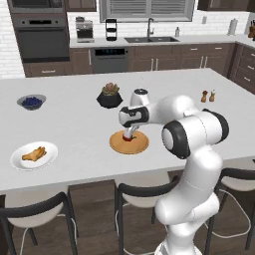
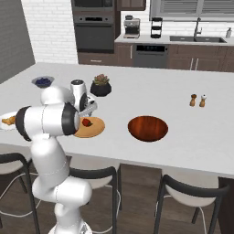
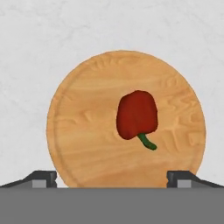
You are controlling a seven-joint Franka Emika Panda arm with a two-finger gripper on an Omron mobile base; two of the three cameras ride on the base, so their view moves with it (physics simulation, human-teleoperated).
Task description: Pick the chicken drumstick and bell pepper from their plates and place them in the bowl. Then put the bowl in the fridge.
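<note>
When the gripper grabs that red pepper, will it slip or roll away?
It might slip a little: the bell pepper looks glossy and rounded. It lies on its side on the flat wooden plate, so a nudge could roll it. It looks small and probably light, and the open gripper seems wide enough.

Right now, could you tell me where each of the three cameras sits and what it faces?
Left base view: behind the arm to its left, looking forward and down over the island at the white plate with the chicken drumstick; the white arm rises at lower right.
Right base view: behind to the right, facing the reddish-brown bowl; the arm rises at lower left.
Hand view: on the hand, looking down at the bell pepper on the wooden plate; open gripper at the bottom.
Shared: all three show the pepper on its plate.
</note>
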